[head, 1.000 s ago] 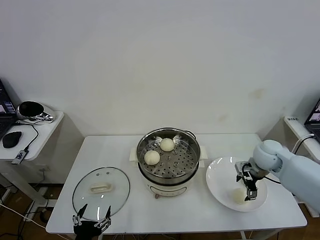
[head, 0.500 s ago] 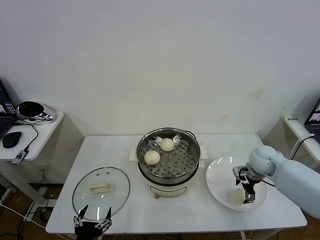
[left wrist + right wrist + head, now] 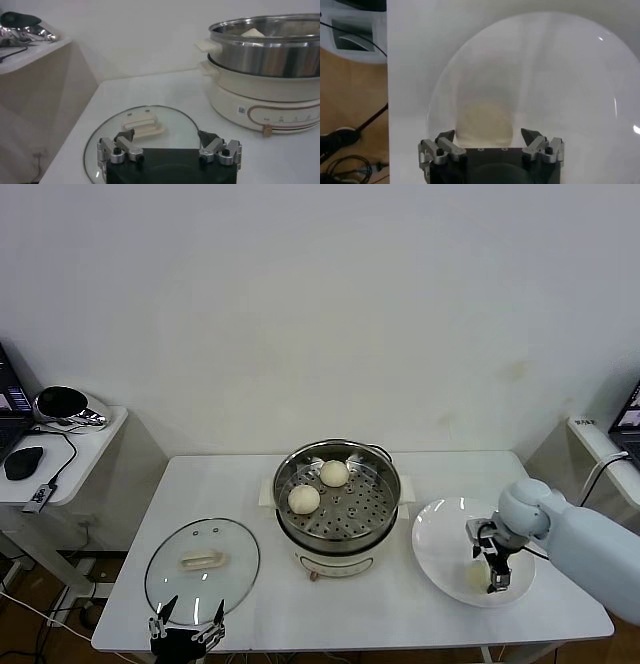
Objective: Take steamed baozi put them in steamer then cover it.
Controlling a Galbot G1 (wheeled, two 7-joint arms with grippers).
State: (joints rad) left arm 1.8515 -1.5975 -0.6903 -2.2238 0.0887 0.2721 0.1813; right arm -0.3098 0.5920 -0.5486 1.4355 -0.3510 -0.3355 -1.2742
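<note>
Two baozi in steamer, cover off

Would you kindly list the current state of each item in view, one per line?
Steamer: uncovered, two baozi on its tray.
Cover: lying flat on the table, off the pot.
Plate: holds one baozi.
Right pincer: lowered around the plate's baozi, fingers straddling it.
Left pincer: open, empty, at the table's near edge by the cover.

Your head view looks down over the whole table. Your left wrist view sits low, sharing the steamer; your right hovers close above the plate.
</note>
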